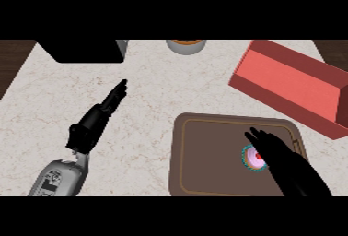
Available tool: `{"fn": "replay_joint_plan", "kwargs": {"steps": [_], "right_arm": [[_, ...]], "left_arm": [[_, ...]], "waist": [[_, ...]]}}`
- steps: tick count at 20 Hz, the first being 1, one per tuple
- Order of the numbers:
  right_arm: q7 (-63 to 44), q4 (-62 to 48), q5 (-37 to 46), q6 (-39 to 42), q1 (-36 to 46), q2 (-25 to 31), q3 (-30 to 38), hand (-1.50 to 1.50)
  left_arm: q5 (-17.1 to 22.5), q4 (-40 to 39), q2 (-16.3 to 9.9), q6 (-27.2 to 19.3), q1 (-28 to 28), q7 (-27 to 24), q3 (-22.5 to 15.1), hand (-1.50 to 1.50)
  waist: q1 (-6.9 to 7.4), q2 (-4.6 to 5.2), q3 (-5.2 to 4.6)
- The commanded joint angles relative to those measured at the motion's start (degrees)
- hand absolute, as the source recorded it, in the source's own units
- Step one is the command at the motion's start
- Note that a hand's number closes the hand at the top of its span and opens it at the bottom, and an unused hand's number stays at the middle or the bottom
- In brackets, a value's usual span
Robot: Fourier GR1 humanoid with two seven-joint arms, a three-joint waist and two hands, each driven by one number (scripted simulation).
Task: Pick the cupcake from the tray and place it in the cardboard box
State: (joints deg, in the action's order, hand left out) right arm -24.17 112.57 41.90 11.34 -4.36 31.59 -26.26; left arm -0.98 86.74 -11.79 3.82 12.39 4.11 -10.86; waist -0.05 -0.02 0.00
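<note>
A cupcake (pixel 254 158) with pink icing, a red dot on top and a teal wrapper sits on the right part of the brown tray (pixel 204 156). My right hand (pixel 277 152) lies over the cupcake's right side, fingers straight and pointing up-left, covering part of it. The red cardboard box (pixel 292 85) lies open at the upper right, just beyond the tray. On the left my left hand (pixel 98 117) rests over the counter, fingers straight and pointing up-right, holding nothing.
A black block (pixel 81 50) stands at the counter's back left. A round container (pixel 185 45) with an orange top sits at the back middle. Dark wooden floor shows at both upper corners past the counter's edges.
</note>
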Motion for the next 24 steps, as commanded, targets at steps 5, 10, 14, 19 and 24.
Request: {"fn": "replay_joint_plan", "kwargs": {"steps": [5,10,14,19,24], "right_arm": [[4.2,-5.9,3.8,4.0,0.7,-5.0,1.9,-1.5],[2.4,-3.2,7.2,4.7,-3.8,-6.3,0.1,-1.5],[4.9,-6.2,8.5,6.6,-1.4,-8.4,3.3,-1.5],[7.5,-16.8,13.0,3.6,3.1,-12.6,3.4,-1.5],[7.8,-17.5,17.4,3.1,1.8,-13.4,3.6,-1.5]], "left_arm": [[-2.5,-1.1,3.4,1.4,0.8,0.7,1.2,0.0],[-4.3,7.0,3.7,0.6,-2.6,4.5,0.3,0.0],[-3.3,2.0,3.9,3.8,-3.0,0.2,3.4,0.0],[-5.2,4.6,6.0,2.8,-1.6,4.2,2.4,0.0],[-4.7,1.8,4.8,5.4,-1.4,0.9,5.5,0.0]], "waist": [[-0.09,0.01,0.0],[-0.03,-0.09,0.01],[-0.04,-0.01,0.0],[0.09,0.0,0.01],[0.02,0.0,0.0]]}}
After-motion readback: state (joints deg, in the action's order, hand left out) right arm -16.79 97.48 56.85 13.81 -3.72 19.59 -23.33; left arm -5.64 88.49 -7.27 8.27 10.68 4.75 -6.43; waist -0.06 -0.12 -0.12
